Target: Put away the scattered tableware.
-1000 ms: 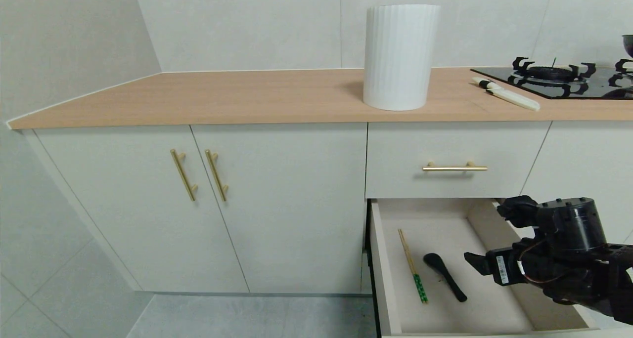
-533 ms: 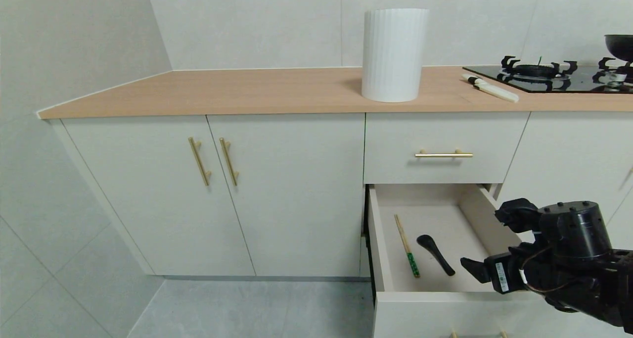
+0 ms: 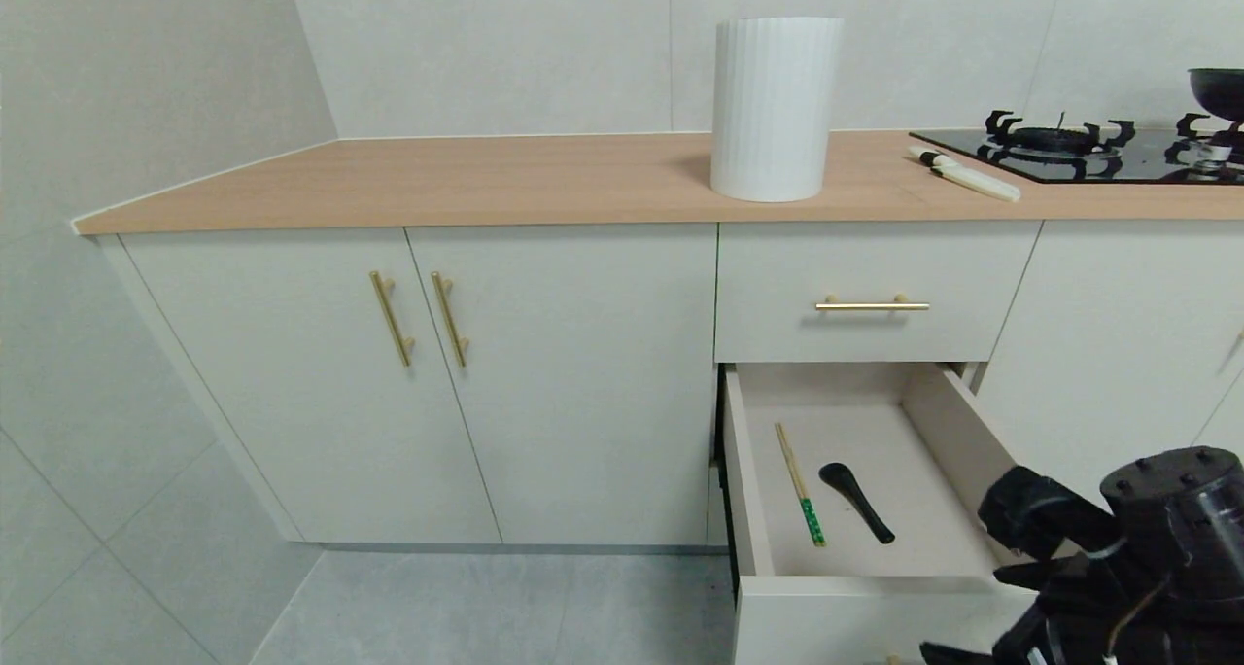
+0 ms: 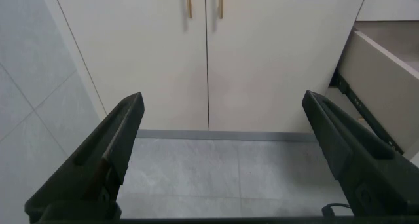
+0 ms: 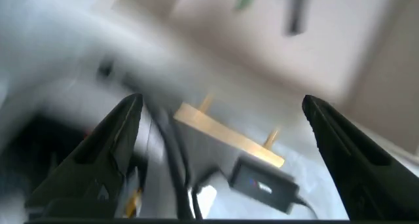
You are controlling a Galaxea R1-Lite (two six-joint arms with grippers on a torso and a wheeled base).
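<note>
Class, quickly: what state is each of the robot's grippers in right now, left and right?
Left gripper: open, fingers wide apart, holding nothing.
Right gripper: open, holding nothing.

Tall white ribbed cylinder [image 3: 775, 109] upright on a wood-toned countertop [image 3: 486, 179], well apart from a black gas hob [image 3: 1069, 150] at the right end. Perhaps a dark pot [image 3: 1220, 87] on the hob's far side, cut off. Below, two pale cabinet doors [image 3: 544, 383] with vertical gold handles [image 3: 391, 319] side by side.
</note>
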